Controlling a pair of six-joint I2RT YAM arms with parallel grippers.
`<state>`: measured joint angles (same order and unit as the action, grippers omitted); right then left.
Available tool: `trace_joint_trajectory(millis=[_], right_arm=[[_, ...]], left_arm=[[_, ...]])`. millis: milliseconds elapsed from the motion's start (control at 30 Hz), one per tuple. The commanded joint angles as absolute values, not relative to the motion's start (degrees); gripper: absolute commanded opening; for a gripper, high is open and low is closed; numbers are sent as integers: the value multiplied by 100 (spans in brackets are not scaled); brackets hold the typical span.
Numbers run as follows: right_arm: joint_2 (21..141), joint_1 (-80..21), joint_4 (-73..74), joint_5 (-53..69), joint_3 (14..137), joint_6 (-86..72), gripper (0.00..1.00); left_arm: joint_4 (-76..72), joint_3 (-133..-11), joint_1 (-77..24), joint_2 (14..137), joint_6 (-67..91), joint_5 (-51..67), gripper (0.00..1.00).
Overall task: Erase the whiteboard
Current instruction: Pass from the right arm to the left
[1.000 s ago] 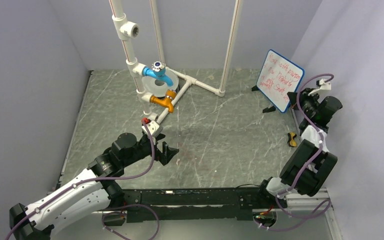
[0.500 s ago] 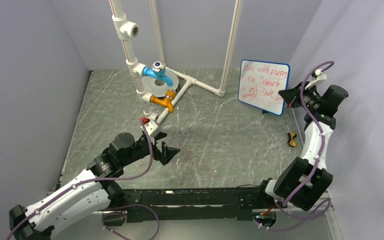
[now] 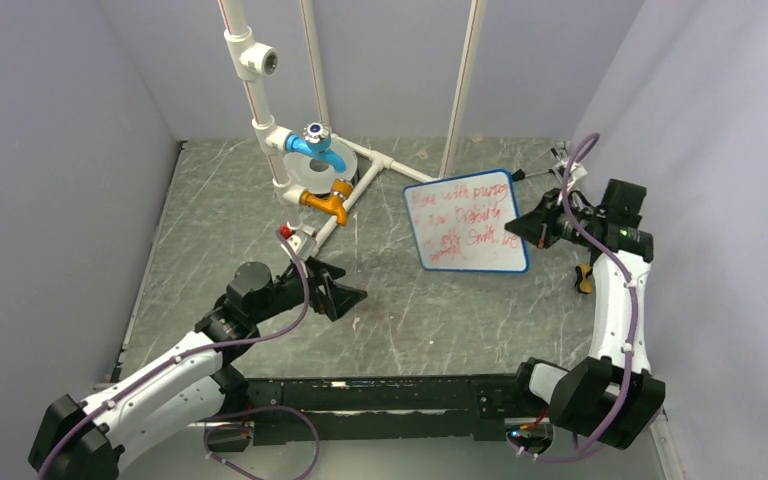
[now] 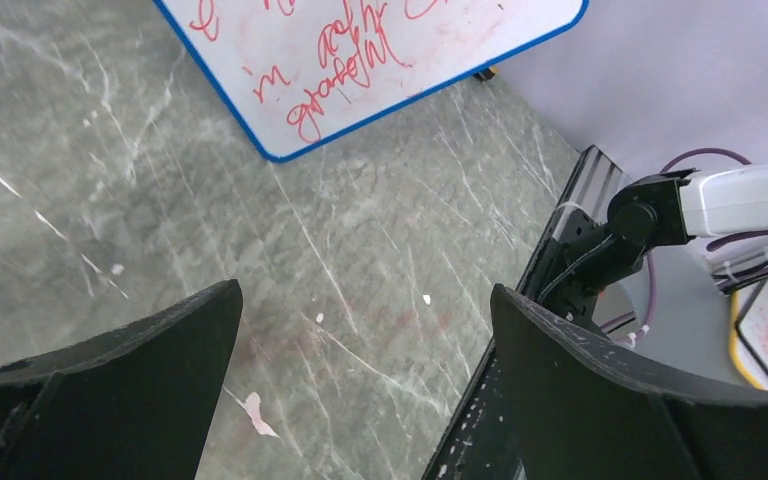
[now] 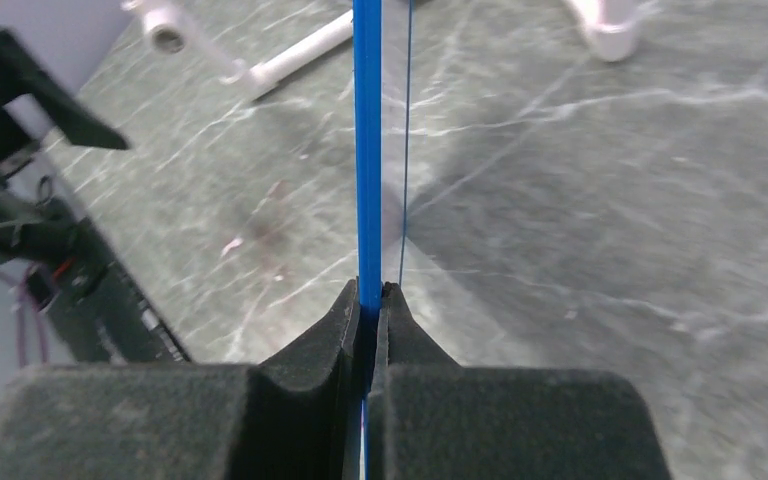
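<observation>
The whiteboard (image 3: 466, 221), white with a blue rim and red handwriting, hangs above the table right of centre. My right gripper (image 3: 522, 226) is shut on its right edge. In the right wrist view the board's blue rim (image 5: 366, 150) runs edge-on, pinched in my right gripper (image 5: 370, 300). My left gripper (image 3: 345, 293) is open and empty, well above the table left of the board. The left wrist view shows the board's lower part (image 4: 360, 60) ahead of my open left gripper (image 4: 365, 310).
A white pipe frame (image 3: 260, 110) with a blue valve (image 3: 315, 145) and an orange valve (image 3: 327, 200) stands at the back. A small black-and-yellow item (image 3: 584, 278) lies by the right wall. Small black stand pieces (image 3: 516, 176) lie at the back right.
My right gripper has carried the whiteboard from the back right wall leftward and nearer, toward the table's middle. My left gripper has shifted slightly right toward it.
</observation>
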<state>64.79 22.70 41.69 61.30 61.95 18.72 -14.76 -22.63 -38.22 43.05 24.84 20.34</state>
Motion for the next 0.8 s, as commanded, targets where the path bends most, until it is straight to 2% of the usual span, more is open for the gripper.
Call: trace_joint_trajectory(millis=[0,167,333,600,767], right_arm=[[6487,1719,4375,6814,6156,1968,0],[6909,1011,4399,7152,6126,2013,0],[7207,515,4105,7285,6019,2002,0],[7542,234,3585,7823,6035,1504,0],[7568,179,3343,8049,6075,1179,0]], left_arm=[[-2723,-1800,-3759,4331,3497,1975,99],[-3899,-873,-3230,4395,4253,1952,99],[-4596,-510,-2726,4824,4517,2150,99],[-5804,-41,-2474,5676,4679,1802,99],[-6608,-3,-2450,6499,4862,1887,95]])
